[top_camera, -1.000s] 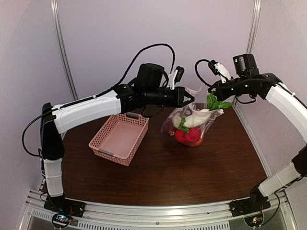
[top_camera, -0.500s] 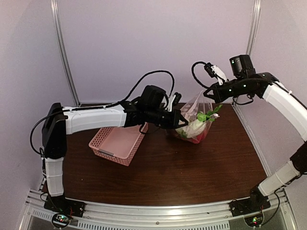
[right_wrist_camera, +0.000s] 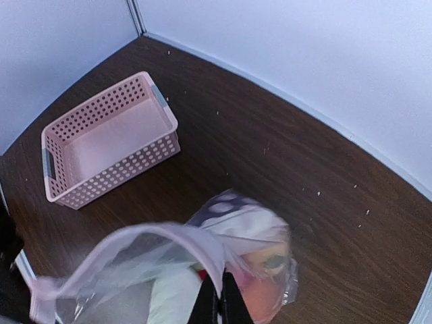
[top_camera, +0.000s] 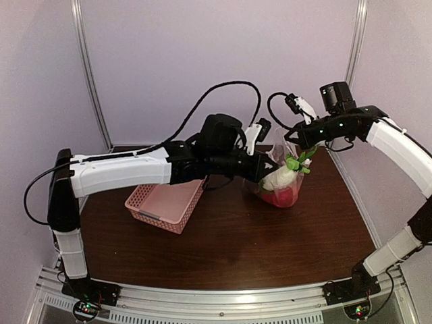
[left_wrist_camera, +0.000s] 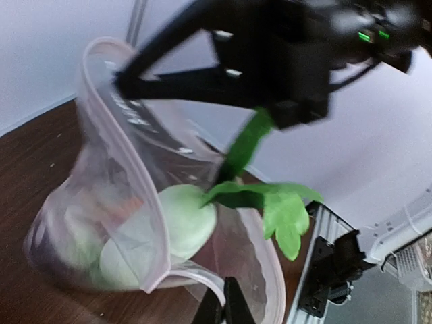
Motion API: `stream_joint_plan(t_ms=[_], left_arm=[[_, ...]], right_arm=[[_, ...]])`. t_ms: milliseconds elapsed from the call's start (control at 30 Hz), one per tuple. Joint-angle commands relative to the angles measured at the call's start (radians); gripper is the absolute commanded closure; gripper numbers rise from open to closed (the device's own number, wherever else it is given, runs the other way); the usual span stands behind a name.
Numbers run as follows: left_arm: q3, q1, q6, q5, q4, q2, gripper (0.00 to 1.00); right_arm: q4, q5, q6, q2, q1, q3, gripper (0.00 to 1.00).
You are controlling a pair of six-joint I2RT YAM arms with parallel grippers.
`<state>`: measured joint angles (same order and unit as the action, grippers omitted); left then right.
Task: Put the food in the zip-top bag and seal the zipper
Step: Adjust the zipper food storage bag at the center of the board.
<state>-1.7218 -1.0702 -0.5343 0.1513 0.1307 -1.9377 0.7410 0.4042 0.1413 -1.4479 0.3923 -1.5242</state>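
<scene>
Grips from both sides hold the zip-top bag upright, right of centre in the top view. Its long axis runs close to vertical and its mouth faces up. The left tool comes in from the left of the frame, and its fingers are pressed together on the near rim, as seen at the bottom edge of the left wrist view. The right tool reaches in from the upper right, and its fingers are likewise closed on the film of the opposite rim.

The mouth gapes between the two tools. The zipper curves as an unsealed clear band down the left side of the left wrist view.

Inside the bag a white radish lies tilted. Its green leaves point toward the upper right and poke out past the rim. Red food sits at the bag's bottom, and other pieces behind the film are too blurred to name. Whether the bag's bottom touches the tabletop cannot be told.

The pink basket stands left of centre on the tabletop, apart from the bag and under the left arm.
</scene>
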Motion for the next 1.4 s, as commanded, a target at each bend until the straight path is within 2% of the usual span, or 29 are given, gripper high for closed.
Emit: stream_joint_plan(t_ms=[0,33,67,100,200,233,300,367,433,533,600,700,767,800,867,900,933,967,1000,1067,1100,1133,1167,1233,1300,1367], left_arm=[[-0.093,0.055,0.085,-0.099,-0.005,0.032,1.0],[-0.187,0.111,0.035,-0.02,0.082,-0.024,1.0],[-0.222,0.142,-0.012,0.088,0.115,-0.052,1.0],[-0.21,0.142,-0.02,0.142,0.081,-0.046,1.0],[-0.06,0.1,-0.032,0.008,-0.047,-0.003,1.0],[-0.038,0.125,-0.083,0.024,-0.032,-0.03,1.0],[-0.036,0.195,-0.187,0.186,-0.005,-0.122,1.0],[0.003,0.2,-0.231,0.255,-0.04,-0.147,1.0],[0.051,0.179,-0.226,0.249,-0.1,-0.106,1.0],[0.036,0.135,-0.166,0.233,-0.097,-0.022,1.0],[0.051,0.102,-0.144,0.226,-0.153,0.034,1.0],[0.06,0.082,-0.131,0.074,-0.089,0.077,1.0],[0.07,0.083,-0.141,0.097,-0.11,0.115,1.0],[0.08,0.065,-0.123,0.08,-0.155,0.144,1.0],[0.078,0.042,-0.06,-0.058,-0.141,0.158,1.0],[0.055,0.078,-0.081,-0.057,-0.072,0.13,1.0],[0.031,0.117,-0.127,0.031,-0.023,0.098,1.0],[0.042,0.135,-0.159,0.138,-0.079,0.086,1.0],[0.078,0.125,-0.16,0.15,-0.137,0.101,1.0],[0.121,0.096,-0.13,0.03,-0.153,0.107,1.0],[0.125,0.102,-0.118,0.019,-0.144,0.08,1.0],[0.101,0.118,-0.116,0.044,-0.08,0.027,1.0],[0.049,0.137,-0.13,0.103,-0.012,-0.025,1.0],[0.039,0.132,-0.156,0.22,-0.06,-0.053,1.0],[0.072,0.092,-0.135,0.183,-0.124,-0.02,1.0],[0.03,0.073,-0.099,0.13,-0.087,-0.017,1.0]], right_arm=[[-0.092,-0.176,0.004,0.06,0.002,-0.079,1.0],[-0.057,-0.213,0.017,0.02,-0.005,-0.105,1.0],[-0.011,-0.169,0.024,-0.01,-0.012,-0.144,1.0],[0.022,-0.113,0.032,-0.022,-0.015,-0.171,1.0],[-0.11,-0.195,-0.008,0.003,-0.001,-0.012,1.0],[-0.09,-0.223,0.007,-0.035,0.008,0.008,1.0],[0.043,-0.161,0.026,-0.149,0.01,-0.056,1.0],[0.018,-0.094,0.005,-0.144,0.012,-0.05,1.0],[-0.049,-0.09,-0.017,-0.082,0.021,-0.025,1.0],[-0.015,-0.085,-0.009,-0.046,0.025,-0.08,1.0],[-0.009,-0.108,0.0,-0.034,0.025,-0.077,1.0],[-0.007,-0.051,0.006,0.004,0.025,-0.071,1.0],[-0.066,-0.015,0.006,0.056,0.026,-0.032,1.0],[-0.085,-0.042,0.003,0.071,0.028,-0.014,1.0],[-0.06,-0.118,0.025,0.041,0.029,-0.019,1.0],[-0.011,-0.125,0.037,0.01,0.028,-0.055,1.0],[0.022,-0.091,0.044,-0.002,0.027,-0.093,1.0],[0.004,-0.06,0.044,0.015,0.027,-0.079,1.0],[-0.054,-0.081,0.026,0.043,0.029,-0.032,1.0],[-0.114,-0.181,0.026,0.041,0.031,0.018,1.0],[-0.07,-0.192,0.039,-0.003,0.032,-0.018,1.0],[0.023,-0.159,0.059,-0.05,0.033,-0.071,1.0],[0.046,-0.106,0.061,-0.071,0.032,-0.102,1.0],[-0.042,-0.003,0.031,0.005,0.035,-0.069,1.0],[-0.134,-0.081,0.026,0.067,0.057,-0.009,1.0],[-0.107,-0.209,0.059,0.029,0.059,-0.004,1.0]])
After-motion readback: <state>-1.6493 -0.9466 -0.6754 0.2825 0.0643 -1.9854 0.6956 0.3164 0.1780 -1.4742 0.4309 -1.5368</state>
